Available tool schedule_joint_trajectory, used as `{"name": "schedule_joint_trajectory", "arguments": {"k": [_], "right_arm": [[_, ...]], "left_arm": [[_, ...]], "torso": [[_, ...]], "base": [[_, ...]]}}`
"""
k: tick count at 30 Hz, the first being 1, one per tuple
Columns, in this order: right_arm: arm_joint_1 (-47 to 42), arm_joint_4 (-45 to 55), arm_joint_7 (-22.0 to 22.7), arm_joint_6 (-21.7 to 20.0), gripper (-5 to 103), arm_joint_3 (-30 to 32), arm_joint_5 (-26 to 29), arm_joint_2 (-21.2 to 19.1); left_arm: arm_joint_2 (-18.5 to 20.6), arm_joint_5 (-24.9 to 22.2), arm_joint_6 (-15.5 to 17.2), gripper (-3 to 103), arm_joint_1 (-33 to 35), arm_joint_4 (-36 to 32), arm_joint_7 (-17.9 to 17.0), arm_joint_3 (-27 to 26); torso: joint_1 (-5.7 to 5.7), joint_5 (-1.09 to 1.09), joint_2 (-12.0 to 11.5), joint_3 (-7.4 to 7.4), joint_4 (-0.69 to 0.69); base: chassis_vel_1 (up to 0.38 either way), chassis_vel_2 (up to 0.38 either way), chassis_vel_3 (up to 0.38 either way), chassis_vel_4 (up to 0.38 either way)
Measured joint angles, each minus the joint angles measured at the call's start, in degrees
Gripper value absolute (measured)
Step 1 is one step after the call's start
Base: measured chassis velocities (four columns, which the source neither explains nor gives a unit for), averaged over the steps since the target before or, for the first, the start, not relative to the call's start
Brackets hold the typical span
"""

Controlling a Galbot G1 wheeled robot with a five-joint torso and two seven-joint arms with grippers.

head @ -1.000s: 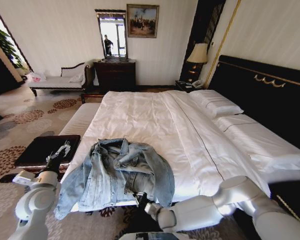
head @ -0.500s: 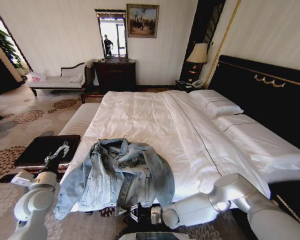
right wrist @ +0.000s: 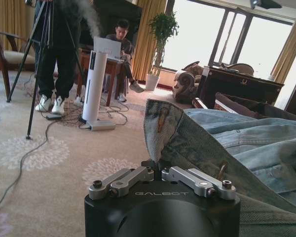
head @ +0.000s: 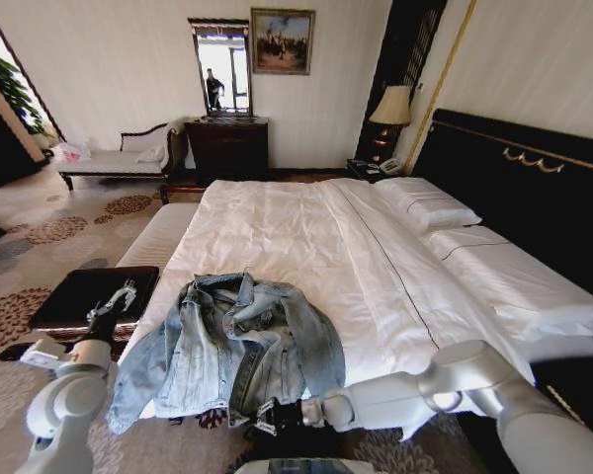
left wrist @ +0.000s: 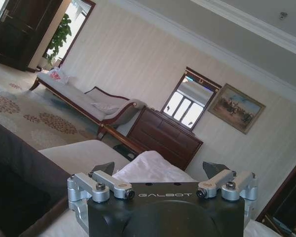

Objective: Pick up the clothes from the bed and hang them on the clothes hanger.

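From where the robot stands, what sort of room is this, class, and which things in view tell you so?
Most likely a hotel-style bedroom: a wide bed with white quilt and pillows against a tall black headboard, a bedside lamp, and a dresser beneath a mirror.

My right arm reaches low across my front, forearm nearly level, and its right gripper (head: 260, 419) has the jaws drawn together, pinching the hem of the denim jacket (head: 239, 346). My left arm stands raised at my left side, its left gripper (head: 127, 292) pointing away from me, jaws spread wide.
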Motion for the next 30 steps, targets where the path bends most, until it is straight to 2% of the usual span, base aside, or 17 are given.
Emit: {"name": "schedule_joint_trajectory", "arguments": {"k": [4, 9, 10, 11, 15, 17, 18, 19, 20, 23, 24, 25, 26, 28, 29, 30], "right_arm": [[0.2, 2.3, -1.9, 1.7, 3, 1.3, 2.0, -2.8], [-0.4, 4.0, -1.9, 2.6, 2, 2.2, 2.1, -4.8], [-0.5, 4.2, -1.8, 2.7, 7, 2.4, 2.1, -5.1], [-0.5, 4.2, -1.8, 2.7, 7, 2.4, 2.1, -5.1], [0.5, 5.6, -3.4, 3.5, 28, 4.1, 2.4, -6.7], [0.8, 5.9, -4.2, 3.5, 28, 4.4, 2.7, -7.0], [1.8, 6.4, -7.5, 3.6, 33, 5.1, 4.0, -7.6], [3.2, 7.1, -13.5, 3.6, 39, 6.6, 6.9, -8.8], [3.2, 7.1, -13.5, 3.6, 39, 6.6, 6.9, -8.8], [4.7, 7.7, -21.0, 3.6, 55, 13.3, 13.8, -11.1], [4.7, 7.7, -21.0, 3.6, 55, 13.3, 13.8, -11.1], [4.7, 7.7, -21.1, 3.6, 61, 15.9, 15.0, -11.3], [4.4, 7.6, -19.5, 3.3, 61, 19.8, 16.4, -11.4], [3.2, 7.9, -14.1, 0.9, 72, 25.2, 18.5, -11.1], [2.0, 8.7, -7.1, -2.0, 78, 29.5, 19.8, -10.3], [2.0, 8.7, -7.1, -2.0, 78, 29.5, 19.8, -10.3]], "left_arm": [[-0.2, 0.3, 0.2, 100, -0.1, -0.6, -0.1, 0.4], [-0.3, 0.5, 0.3, 100, 0.0, -0.9, -0.2, 0.6], [-0.3, 0.5, 0.4, 100, 0.0, -1.0, -0.2, 0.7], [-0.3, 0.5, 0.4, 100, 0.0, -1.0, -0.2, 0.7], [-0.2, 0.6, 0.5, 100, 0.2, -1.5, -0.3, 0.7], [-0.1, 0.6, 0.5, 100, 0.2, -1.5, -0.3, 0.7], [0.0, 0.6, 0.5, 100, 0.3, -1.6, -0.3, 0.6], [0.2, 0.6, 0.5, 100, 0.3, -1.7, -0.4, 0.5], [0.2, 0.6, 0.5, 100, 0.3, -1.7, -0.4, 0.5], [0.4, 0.5, 0.6, 100, 0.5, -2.1, -0.5, 0.5], [0.4, 0.5, 0.6, 100, 0.5, -2.1, -0.5, 0.5], [0.4, 0.5, 0.6, 100, 0.6, -2.2, -0.5, 0.5], [0.4, 0.5, 0.7, 100, 0.6, -2.5, -0.6, 0.5], [0.3, 0.5, 0.9, 100, 0.9, -3.0, -0.9, 0.8], [0.1, 0.5, 1.0, 100, 1.1, -3.5, -1.1, 1.1], [0.1, 0.5, 1.0, 100, 1.1, -3.5, -1.1, 1.1]], "torso": [[0.00, 0.01, 0.0, 0.00, -0.01], [0.00, 0.00, 0.0, 0.00, 0.00], [0.00, 0.00, 0.0, 0.00, 0.00], [0.00, 0.00, 0.0, 0.00, 0.00], [0.00, 0.01, 0.0, 0.00, 0.00], [0.00, 0.01, 0.0, 0.00, 0.00], [0.00, 0.00, 0.0, 0.00, 0.00], [0.00, 0.00, 0.0, 0.00, 0.01], [0.00, 0.00, 0.0, 0.00, 0.01], [0.00, -0.02, 0.0, 0.00, -0.01], [0.00, -0.02, 0.0, 0.00, -0.01], [0.00, 0.00, 0.0, 0.00, -0.01], [0.00, 0.00, 0.0, 0.00, 0.00], [0.00, -0.01, 0.0, 0.00, 0.01], [0.00, -0.01, 0.0, 0.00, 0.00], [0.00, -0.01, 0.0, 0.00, 0.00]], "base": [[0.000, 0.000, 0.000, 0.000], [0.000, 0.000, 0.000, 0.000], [0.000, 0.000, 0.000, 0.000], [0.000, 0.000, 0.000, 0.000], [0.000, 0.000, 0.000, 0.000], [0.000, 0.000, 0.000, 0.000], [0.000, 0.000, 0.000, 0.000], [0.000, 0.000, 0.000, 0.000], [0.000, 0.000, 0.000, 0.000], [0.000, 0.000, 0.000, 0.000], [0.000, 0.000, 0.000, 0.000], [0.000, 0.000, 0.000, 0.000], [0.000, 0.000, 0.000, 0.000], [0.000, 0.000, 0.000, 0.000], [0.000, 0.000, 0.000, 0.000], [0.000, 0.000, 0.000, 0.000]]}}
